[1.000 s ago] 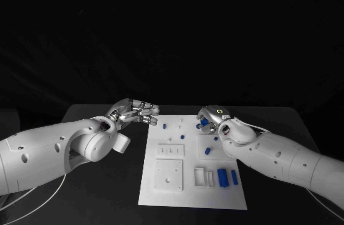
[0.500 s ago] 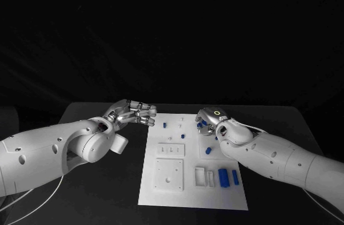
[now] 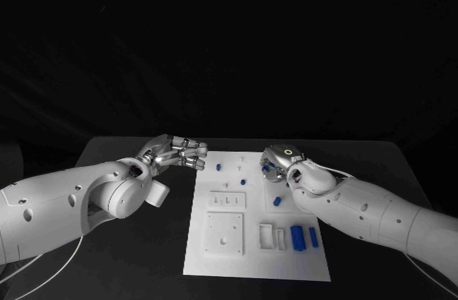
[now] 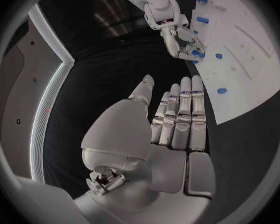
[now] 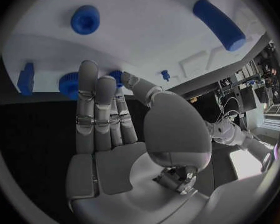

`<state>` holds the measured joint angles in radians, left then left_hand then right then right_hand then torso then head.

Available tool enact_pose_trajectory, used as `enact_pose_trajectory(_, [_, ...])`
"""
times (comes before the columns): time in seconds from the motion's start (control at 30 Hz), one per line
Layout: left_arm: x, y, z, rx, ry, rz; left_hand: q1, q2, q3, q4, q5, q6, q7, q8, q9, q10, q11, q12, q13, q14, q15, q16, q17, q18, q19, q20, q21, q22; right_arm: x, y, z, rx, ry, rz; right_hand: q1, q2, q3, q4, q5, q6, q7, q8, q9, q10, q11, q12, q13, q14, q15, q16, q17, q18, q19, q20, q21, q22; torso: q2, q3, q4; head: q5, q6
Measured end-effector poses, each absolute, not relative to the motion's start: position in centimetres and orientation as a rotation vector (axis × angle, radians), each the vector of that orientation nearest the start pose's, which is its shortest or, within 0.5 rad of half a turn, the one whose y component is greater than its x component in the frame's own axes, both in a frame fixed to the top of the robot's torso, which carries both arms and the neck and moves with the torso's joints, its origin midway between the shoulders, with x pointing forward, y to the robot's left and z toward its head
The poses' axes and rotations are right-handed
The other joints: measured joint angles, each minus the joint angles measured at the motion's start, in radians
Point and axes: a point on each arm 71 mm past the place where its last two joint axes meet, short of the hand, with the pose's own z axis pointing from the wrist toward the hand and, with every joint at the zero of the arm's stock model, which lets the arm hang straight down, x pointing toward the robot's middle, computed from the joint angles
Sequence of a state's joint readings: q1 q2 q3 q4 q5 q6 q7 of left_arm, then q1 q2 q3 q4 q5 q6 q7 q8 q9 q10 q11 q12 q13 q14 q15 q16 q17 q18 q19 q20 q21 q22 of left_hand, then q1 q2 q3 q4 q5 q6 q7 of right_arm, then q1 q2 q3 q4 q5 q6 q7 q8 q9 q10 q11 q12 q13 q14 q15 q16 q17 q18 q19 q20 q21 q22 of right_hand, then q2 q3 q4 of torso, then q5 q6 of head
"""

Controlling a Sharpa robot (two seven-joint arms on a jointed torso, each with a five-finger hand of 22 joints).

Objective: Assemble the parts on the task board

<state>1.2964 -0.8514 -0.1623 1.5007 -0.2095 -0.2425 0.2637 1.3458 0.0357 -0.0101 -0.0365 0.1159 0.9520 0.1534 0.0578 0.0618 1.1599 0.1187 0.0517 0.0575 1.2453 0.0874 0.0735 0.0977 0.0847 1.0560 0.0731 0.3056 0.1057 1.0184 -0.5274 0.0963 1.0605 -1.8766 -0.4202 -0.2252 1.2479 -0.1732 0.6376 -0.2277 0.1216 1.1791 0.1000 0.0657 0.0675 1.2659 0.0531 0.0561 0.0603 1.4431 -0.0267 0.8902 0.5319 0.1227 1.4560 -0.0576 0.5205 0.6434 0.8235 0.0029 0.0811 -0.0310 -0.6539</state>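
Observation:
The white task board (image 3: 256, 260) lies in the middle of the black table. My right hand (image 3: 282, 161) is at the board's far right edge. Its thumb and fingers are around a small blue part (image 5: 117, 77), also seen at the fingertips in the left wrist view (image 4: 196, 52). My left hand (image 3: 177, 151) hovers just off the board's far left corner, fingers side by side, holding nothing (image 4: 177, 119). Loose blue parts lie on the board: one at the far left (image 3: 220, 167), one in the middle (image 3: 278, 200), two cylinders at the near right (image 3: 304, 236).
White raised blocks sit on the board's left half (image 3: 225, 234) and near its middle (image 3: 271, 236). In the right wrist view a blue cap (image 5: 85, 19) and a blue cylinder (image 5: 218, 17) lie on the board (image 5: 146, 35). Black table surrounds the board.
My right hand has dipped a little toward the board with the blue part at its fingertips. The left hand has barely shifted.

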Motion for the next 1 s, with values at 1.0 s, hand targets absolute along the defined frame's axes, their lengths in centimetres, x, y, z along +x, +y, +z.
enact_pose_trajectory(1.0, [49.5, 21.8, -18.4, -0.884, 1.670, -1.384, 0.000, 0.000, -0.004, -0.004, 0.000, -0.002, 0.002, 0.000, 0.000, 0.000, 0.000, 0.000, 0.000, 0.000, 0.000, 0.000, 0.001, 0.000, 0.000, 0.000, 0.004, -0.003, 53.1, -14.1, -23.4, -0.242, 1.437, 0.363, 0.044, 0.043, 0.016, -0.044, -0.049, 0.068, -0.018, 0.000, 0.011, 0.052, 0.020, 0.001, -0.001, -0.002, -0.024, -0.002, 0.005, -0.032, -0.040, -0.021, 0.243, 0.376, 0.014, -0.0018, 0.0056, 0.005, 0.022])
